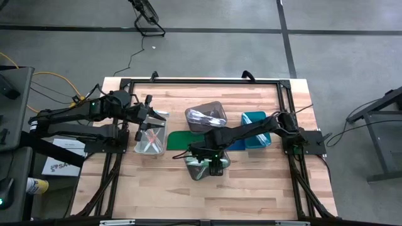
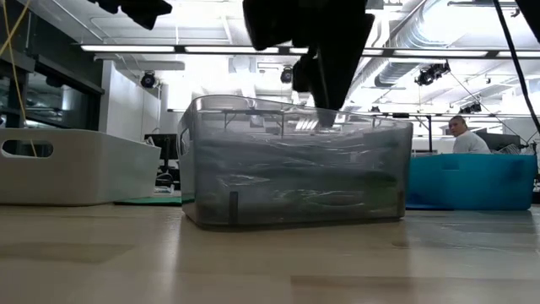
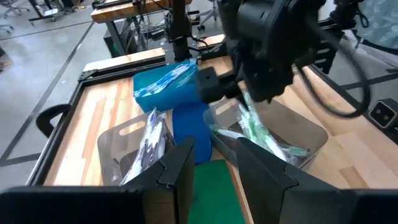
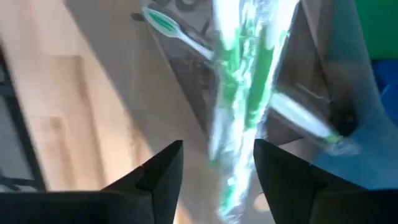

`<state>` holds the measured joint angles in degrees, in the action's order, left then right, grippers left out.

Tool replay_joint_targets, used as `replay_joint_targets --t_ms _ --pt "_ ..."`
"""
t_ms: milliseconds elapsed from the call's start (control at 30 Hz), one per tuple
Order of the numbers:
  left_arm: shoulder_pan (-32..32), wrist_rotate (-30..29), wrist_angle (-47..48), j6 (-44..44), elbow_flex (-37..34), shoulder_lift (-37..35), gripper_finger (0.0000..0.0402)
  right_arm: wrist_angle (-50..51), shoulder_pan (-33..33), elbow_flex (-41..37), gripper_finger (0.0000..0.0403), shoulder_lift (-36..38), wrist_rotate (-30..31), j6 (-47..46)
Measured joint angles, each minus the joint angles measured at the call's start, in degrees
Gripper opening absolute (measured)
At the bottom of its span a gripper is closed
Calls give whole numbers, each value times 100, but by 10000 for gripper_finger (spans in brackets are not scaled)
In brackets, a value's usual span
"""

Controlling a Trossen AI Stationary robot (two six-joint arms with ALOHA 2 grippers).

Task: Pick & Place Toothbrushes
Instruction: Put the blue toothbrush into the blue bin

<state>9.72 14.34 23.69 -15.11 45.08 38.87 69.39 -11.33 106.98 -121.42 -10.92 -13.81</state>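
Note:
My right gripper [image 4: 214, 168] is open and hovers over the grey bin [image 1: 206, 168] near the table's near edge. A green wrapped toothbrush [image 4: 242, 112] shows blurred between and beyond its spread fingers, above other green toothbrushes [image 4: 177, 34] lying in that bin. In the left wrist view the same toothbrush [image 3: 250, 123] sits just under the right gripper [image 3: 261, 74]. My left gripper [image 3: 214, 165] is only slightly open and hangs above the far end of the pale bin [image 1: 151, 142], which holds pink toothbrushes [image 1: 149, 137].
A second grey bin [image 1: 206, 117] with wrapped toothbrushes stands mid-table, with a teal bin [image 1: 256, 129] to its right. Green mat [image 1: 179, 139] and blue mat [image 3: 189, 127] lie between the bins. A person [image 2: 464, 135] sits in the room behind. Bare wood lies along the near edge.

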Motion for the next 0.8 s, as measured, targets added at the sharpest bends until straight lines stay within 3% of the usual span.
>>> replay_joint_targets --t_ms 600,800 --pt "2 -722 23 41 2 -2 115 361 -203 4 192 1095 397 -1235" --pt "2 -1332 18 304 2 43 115 532 -334 0 186 1736 1325 -1167"
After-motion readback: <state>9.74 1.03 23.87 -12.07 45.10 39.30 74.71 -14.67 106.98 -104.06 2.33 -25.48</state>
